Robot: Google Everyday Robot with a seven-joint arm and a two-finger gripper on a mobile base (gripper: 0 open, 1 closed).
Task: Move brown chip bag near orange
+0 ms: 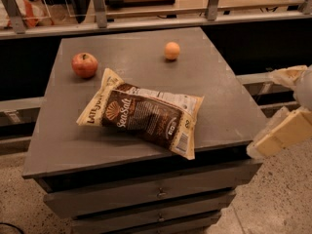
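Roughly at the middle of the grey cabinet top (229, 106), toward the front edge: brown chip bag (146, 116), lying flat and slantwise. Dark centre facing up, cream-yellow borders, white "Sea Salt" lettering and shell logo readable, barcode by the lower right corner. That corner reaching the front edge of the top (or just over it; hard to say).

Far back on the top, right of centre: orange (171, 50), small, round, pale, well apart from the bag. Back left: red apple (85, 65), stem dimple up, near the bag's upper left corner but not touching.

Off the cabinet's right side, at the picture's right edge, about level with the front of the top: gripper (279, 136), cream-coloured, partly cut off, clear of the cabinet and well apart from bag and orange. Spread open.

Below the top, closed drawers (156, 194) with small pulls. Underneath, speckled floor (273, 204). Behind, a metal rail (146, 23) running across the back.
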